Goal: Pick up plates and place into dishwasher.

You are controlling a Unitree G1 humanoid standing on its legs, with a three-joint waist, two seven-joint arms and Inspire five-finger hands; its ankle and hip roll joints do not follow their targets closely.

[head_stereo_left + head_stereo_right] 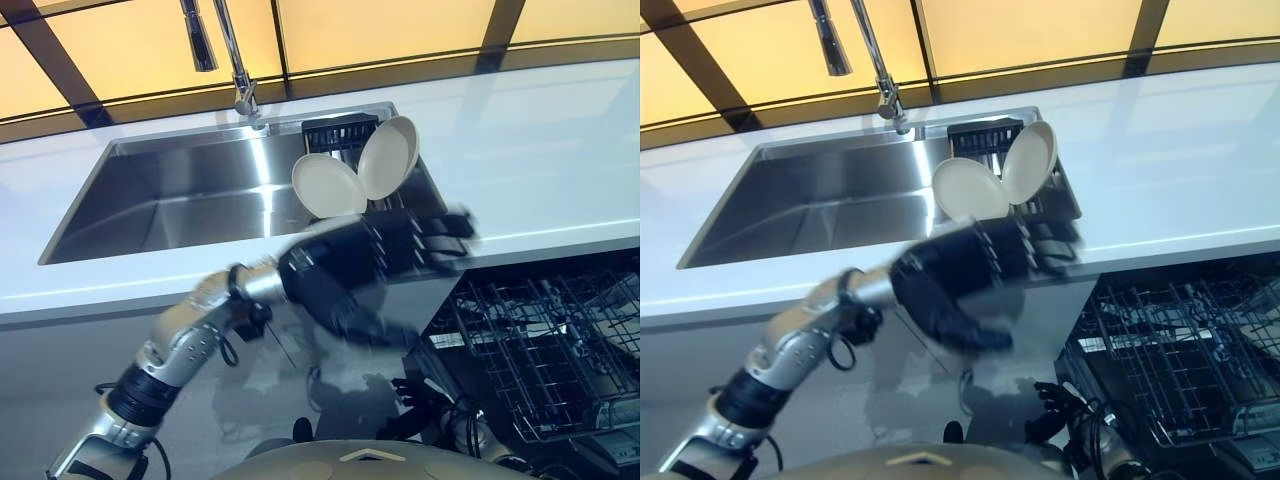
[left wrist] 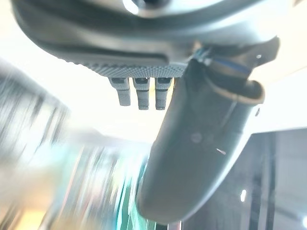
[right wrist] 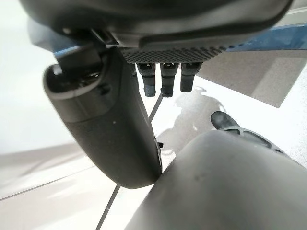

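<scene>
Two cream plates stand on edge in a black rack [image 1: 338, 132] at the sink's right end. The front plate [image 1: 328, 186] leans against the back plate [image 1: 390, 156]. My left hand [image 1: 400, 245] is blurred in front of the counter edge, just below the plates and not touching them. It is open, with fingers [image 2: 139, 93] and thumb [image 2: 196, 158] straight and nothing held. My right hand [image 1: 425, 398] hangs low beside the dishwasher, also open and empty, its fingers [image 3: 163, 79] straight. The dishwasher's wire rack [image 1: 540, 340] is pulled out at the lower right.
A steel sink [image 1: 190, 200] with a tall faucet [image 1: 235, 60] is set in the white counter [image 1: 540, 150]. Some dishes lie in the dishwasher rack at the far right. Pale tiled floor [image 3: 57, 182] lies below.
</scene>
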